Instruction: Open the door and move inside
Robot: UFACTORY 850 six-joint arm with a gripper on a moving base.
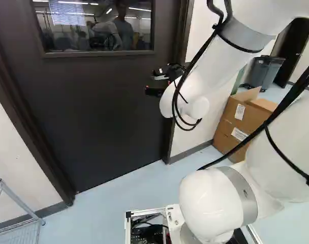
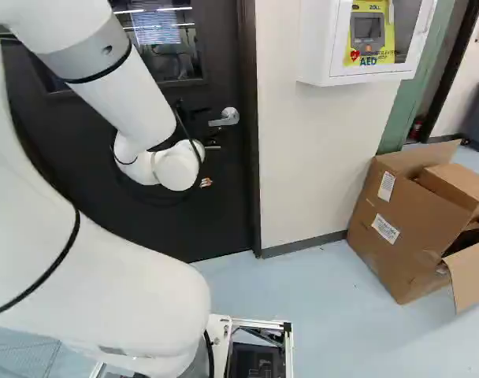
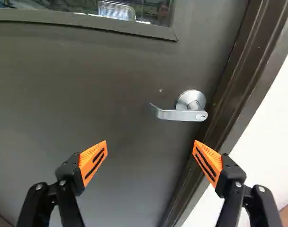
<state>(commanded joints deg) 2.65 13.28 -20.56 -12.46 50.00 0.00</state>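
The door (image 3: 111,85) stood shut in its frame (image 3: 234,80), and the metal handle (image 3: 182,115) was on it, close to the frame's upright. The hand (image 3: 150,144) was released, its two orange pads (image 3: 93,161) spread wide with nothing between them. In the wrist view the handle lay ahead of the fingertips, apart from both. It was off the hand's midline, towards the finger nearer the frame. The bar ran from its round mount by the frame back towards the middle of the door, its long axis roughly the same way as the gap from one fingertip to the other.

That line-up seemed the point to settle. Closing from there would probably have pinched the bar end to end; the hand likely needed a roll to take it across its width, or one finger set on its free end to press it down. Either way, a shift towards the handle looked due first. Going straight in risked bumping the finger nearer the frame against the mount or frame.
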